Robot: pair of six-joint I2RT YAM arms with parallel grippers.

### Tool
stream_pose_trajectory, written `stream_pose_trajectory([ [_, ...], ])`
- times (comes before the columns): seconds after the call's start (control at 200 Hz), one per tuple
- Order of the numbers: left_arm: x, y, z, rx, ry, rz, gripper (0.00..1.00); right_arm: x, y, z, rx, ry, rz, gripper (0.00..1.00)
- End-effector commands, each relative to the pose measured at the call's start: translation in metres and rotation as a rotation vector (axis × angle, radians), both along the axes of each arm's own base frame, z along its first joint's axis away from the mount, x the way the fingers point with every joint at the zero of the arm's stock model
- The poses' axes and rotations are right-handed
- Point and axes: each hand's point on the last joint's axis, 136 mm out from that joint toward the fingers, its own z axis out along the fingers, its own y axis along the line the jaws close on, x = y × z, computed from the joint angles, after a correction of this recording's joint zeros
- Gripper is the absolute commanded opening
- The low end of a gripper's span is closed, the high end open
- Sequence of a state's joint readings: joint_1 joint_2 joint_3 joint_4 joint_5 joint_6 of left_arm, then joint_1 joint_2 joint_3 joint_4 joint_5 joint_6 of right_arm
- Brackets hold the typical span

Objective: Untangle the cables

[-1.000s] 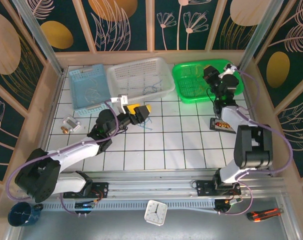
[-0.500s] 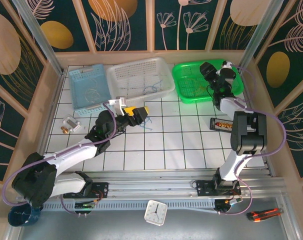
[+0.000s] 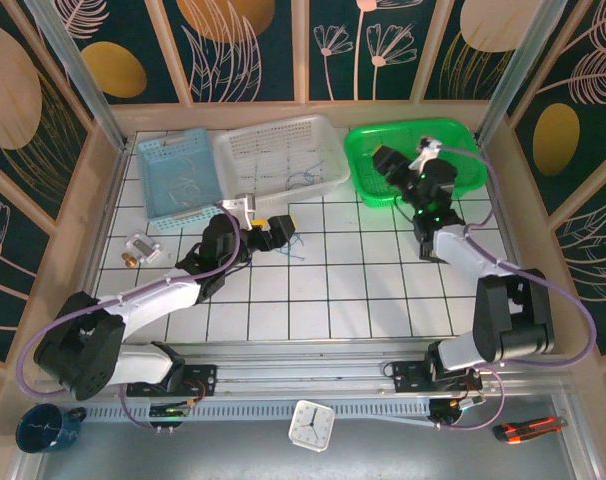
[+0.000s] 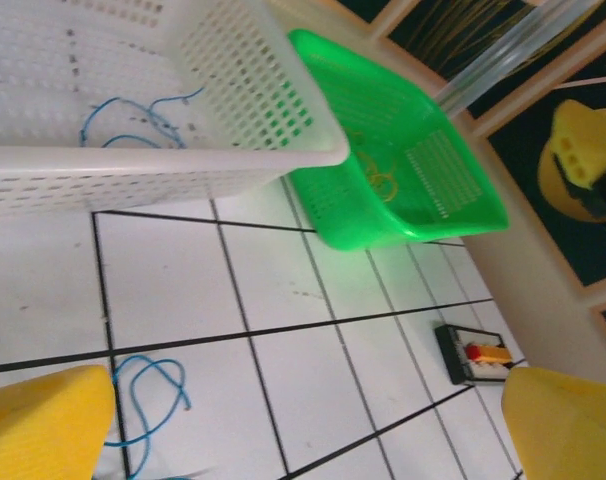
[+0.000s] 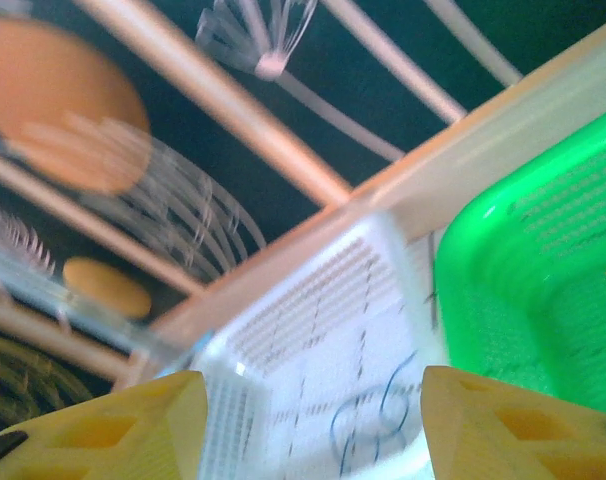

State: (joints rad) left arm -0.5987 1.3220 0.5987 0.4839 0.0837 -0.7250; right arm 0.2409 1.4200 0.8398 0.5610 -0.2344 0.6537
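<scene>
A loose blue cable [image 4: 148, 398] curls on the white tiles beside my left gripper's left finger [image 4: 43, 425]. My left gripper [image 4: 303, 445] hangs open well above the table [image 3: 343, 280], nothing between its yellow fingers, and stands at the centre-left [image 3: 281, 230], the blue cable [image 3: 296, 246] by its tip. Another blue cable [image 4: 133, 115] lies in the white basket [image 3: 283, 150]. A yellowish cable [image 4: 375, 180] lies in the green basket [image 3: 463, 170]. My right gripper [image 3: 388, 165] hovers over that basket's left part, open and empty [image 5: 313, 425], facing the white basket [image 5: 313, 330].
A blue basket [image 3: 178, 170] stands at the back left, with a small metal part [image 3: 140, 247] in front of it. A small black tray with red and yellow pieces [image 4: 473, 355] sits at the right [image 3: 435, 250]. A clock [image 3: 311, 425] and cutter [image 3: 528, 428] lie below the rail.
My right gripper has opened and swung left, from the green basket's middle to above its left part. The left arm has shifted slightly.
</scene>
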Motion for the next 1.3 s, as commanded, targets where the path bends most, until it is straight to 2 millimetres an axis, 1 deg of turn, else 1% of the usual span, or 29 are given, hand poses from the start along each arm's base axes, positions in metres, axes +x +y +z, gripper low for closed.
stream_pose_trajectory([
  [0.0,0.008,0.009,-0.013,0.041,0.049,0.034,0.99,-0.029,0.035,-0.039,-0.116,0.081,0.07,0.58],
  [0.12,0.011,0.017,-0.016,0.035,0.067,0.048,0.99,-0.062,0.076,-0.086,-0.24,0.152,0.179,0.59],
  [0.155,0.012,0.019,-0.016,0.033,0.067,0.05,0.99,-0.072,0.09,-0.098,-0.285,0.158,0.221,0.59],
  [0.17,0.012,0.02,-0.015,0.033,0.067,0.052,0.99,-0.074,0.091,-0.103,-0.305,0.16,0.226,0.59],
  [0.205,0.013,0.022,-0.014,0.029,0.066,0.056,0.99,-0.086,0.106,-0.113,-0.353,0.161,0.269,0.59],
  [0.28,0.014,0.026,-0.011,0.024,0.062,0.059,0.99,-0.104,0.127,-0.137,-0.457,0.167,0.344,0.6],
  [0.38,0.014,0.028,-0.009,0.019,0.058,0.061,0.99,-0.119,0.144,-0.166,-0.582,0.189,0.396,0.6],
  [0.435,0.014,0.029,-0.008,0.015,0.057,0.064,0.99,-0.126,0.154,-0.176,-0.619,0.198,0.422,0.6],
  [0.56,0.012,0.031,-0.008,-0.002,0.059,0.066,0.99,-0.132,0.166,-0.196,-0.691,0.222,0.439,0.61],
  [0.701,0.009,0.033,-0.009,-0.017,0.06,0.068,0.99,-0.132,0.175,-0.208,-0.749,0.233,0.423,0.62],
  [0.856,0.006,0.034,-0.008,-0.025,0.057,0.069,0.99,-0.125,0.175,-0.214,-0.768,0.248,0.395,0.62],
  [1.136,0.006,0.035,-0.004,-0.04,0.045,0.072,0.99,-0.127,0.176,-0.227,-0.765,0.274,0.405,0.54],
  [1.226,0.006,0.035,-0.003,-0.044,0.042,0.07,0.99,-0.127,0.175,-0.229,-0.764,0.277,0.402,0.47],
  [1.296,0.007,0.034,-0.003,-0.045,0.042,0.068,0.99,-0.127,0.175,-0.231,-0.765,0.279,0.402,0.35],
])
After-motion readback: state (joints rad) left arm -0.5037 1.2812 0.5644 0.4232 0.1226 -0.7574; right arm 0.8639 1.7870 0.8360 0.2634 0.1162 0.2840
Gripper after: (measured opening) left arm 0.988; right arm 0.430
